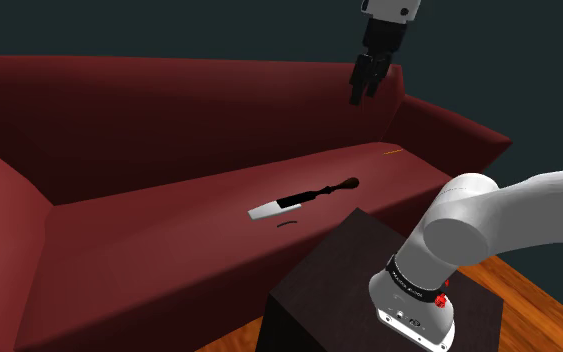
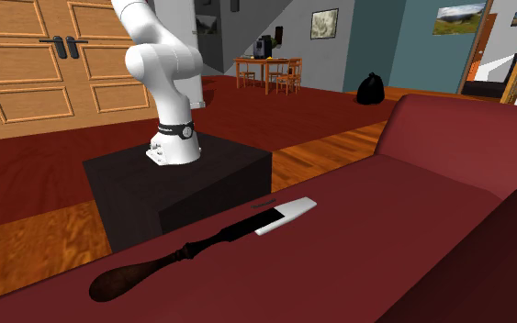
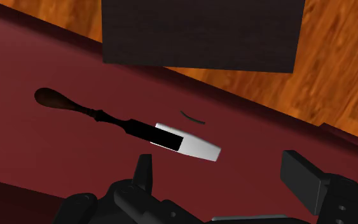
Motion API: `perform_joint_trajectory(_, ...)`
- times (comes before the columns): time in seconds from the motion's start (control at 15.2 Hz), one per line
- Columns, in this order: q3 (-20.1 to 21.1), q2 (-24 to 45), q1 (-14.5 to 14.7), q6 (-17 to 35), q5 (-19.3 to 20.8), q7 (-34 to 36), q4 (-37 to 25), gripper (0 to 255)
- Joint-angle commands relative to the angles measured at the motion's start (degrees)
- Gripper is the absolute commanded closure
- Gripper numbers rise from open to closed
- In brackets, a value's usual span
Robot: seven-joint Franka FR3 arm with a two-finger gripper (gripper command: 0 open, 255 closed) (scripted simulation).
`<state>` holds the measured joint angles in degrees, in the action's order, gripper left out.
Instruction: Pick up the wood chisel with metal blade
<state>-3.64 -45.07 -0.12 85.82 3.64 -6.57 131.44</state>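
The hand (image 1: 362, 92) hangs open and empty high above the dark red sofa (image 1: 149, 240), where the chisel (image 1: 304, 198) lies flat on the seat (pale blade (image 1: 267, 211), dark handle (image 1: 334, 187)), so this looks like the approach step: next, descend and straddle the handle.

**Shoulder view:** set beside and above the stand (image 1: 339, 270), close to it, looking down past it over the red sofa (image 1: 169, 240) seat to the backrest.

**Second exterior view:** set low over the seat on the side away from the stand, facing back toward the stand and the wooden doors (image 2: 54, 64) beyond it.

**Wrist view:** well above the seat, looking steeply down (the stand's top is seen from above).

All three views share the stand, the seat just beside it and the chisel (image 1: 304, 198) lying there.
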Motion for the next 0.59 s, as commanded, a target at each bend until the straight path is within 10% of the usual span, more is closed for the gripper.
perform_joint_trajectory(0.0,0.00,0.00,0.00,0.00,0.00,0.00,0.00,0)
perform_joint_trajectory(0.53,-6.81,0.26,0.85,12.84,6.81,-12.96,12.99,0)
